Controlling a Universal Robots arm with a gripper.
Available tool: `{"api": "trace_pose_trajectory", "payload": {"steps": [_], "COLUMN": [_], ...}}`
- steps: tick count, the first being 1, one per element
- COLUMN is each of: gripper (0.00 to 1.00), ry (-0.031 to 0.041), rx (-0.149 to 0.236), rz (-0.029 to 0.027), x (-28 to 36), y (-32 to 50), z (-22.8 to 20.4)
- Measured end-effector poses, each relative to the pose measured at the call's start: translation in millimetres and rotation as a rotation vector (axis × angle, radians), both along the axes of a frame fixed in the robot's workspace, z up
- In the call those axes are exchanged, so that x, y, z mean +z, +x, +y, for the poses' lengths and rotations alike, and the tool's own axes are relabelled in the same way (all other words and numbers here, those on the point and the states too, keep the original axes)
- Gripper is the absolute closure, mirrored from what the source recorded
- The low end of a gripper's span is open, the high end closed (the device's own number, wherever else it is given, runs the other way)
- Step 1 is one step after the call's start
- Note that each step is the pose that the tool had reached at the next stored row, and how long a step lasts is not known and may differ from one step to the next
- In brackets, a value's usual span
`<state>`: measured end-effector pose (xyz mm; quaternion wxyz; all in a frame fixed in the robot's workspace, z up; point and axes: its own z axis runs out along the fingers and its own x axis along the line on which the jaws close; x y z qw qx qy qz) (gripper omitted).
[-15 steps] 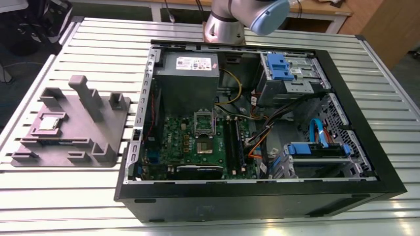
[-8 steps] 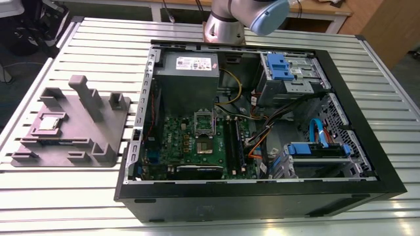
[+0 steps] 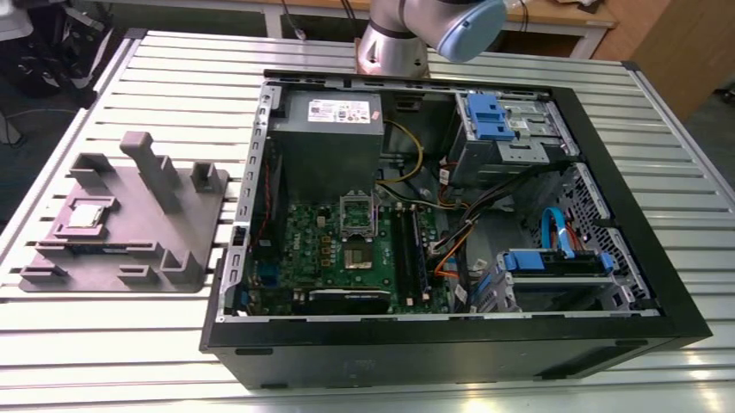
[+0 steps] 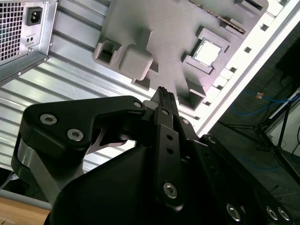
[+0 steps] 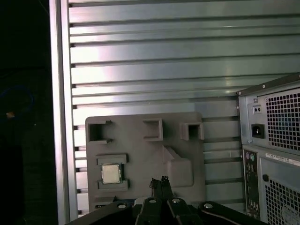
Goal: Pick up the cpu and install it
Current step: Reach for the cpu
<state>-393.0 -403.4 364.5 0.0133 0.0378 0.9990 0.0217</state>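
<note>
Grey plastic tray is lying on the slatted metal bench, cradling the cpu flat in a square recess, ready for pickup. The end effector is hovering above, fingertips together, gripping nothing.

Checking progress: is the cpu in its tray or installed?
In the tray: the cpu lies flat in a grey tray recess, beside the case.

Bright, even light, with pale glare streaking the slatted table.
</note>
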Motion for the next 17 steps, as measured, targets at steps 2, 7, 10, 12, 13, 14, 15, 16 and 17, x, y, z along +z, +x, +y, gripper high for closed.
{"api": "trace_pose_trajectory", "payload": {"steps": [2,7,10,12,13,14,15,16,17], "gripper": [0.9,0.9,0.9,0.9,0.9,0.9,0.9,0.9,0.9], "ry": [0.0,-0.0001,0.0,0.0,-0.0001,-0.0001,0.0,-0.0001,0.0], "rx": [0.0,0.0,0.0,0.0,0.0,0.0,0.0,0.0,0.0], "rz": [0.0,0.0003,0.0004,0.0004,0.0005,0.0005,0.0004,0.0005,0.0005], "x": [-1.8,-5.9,-8.1,-9.3,-9.8,-10.3,-10.8,-11.3,-13.1], "y": [-2.2,-7.6,-10.1,-11.5,-12.1,-12.7,-13.4,-13.9,-15.9], "z": [-1.1,-3.8,-5.0,-5.6,-5.9,-6.1,-6.3,-6.5,-7.2]}}
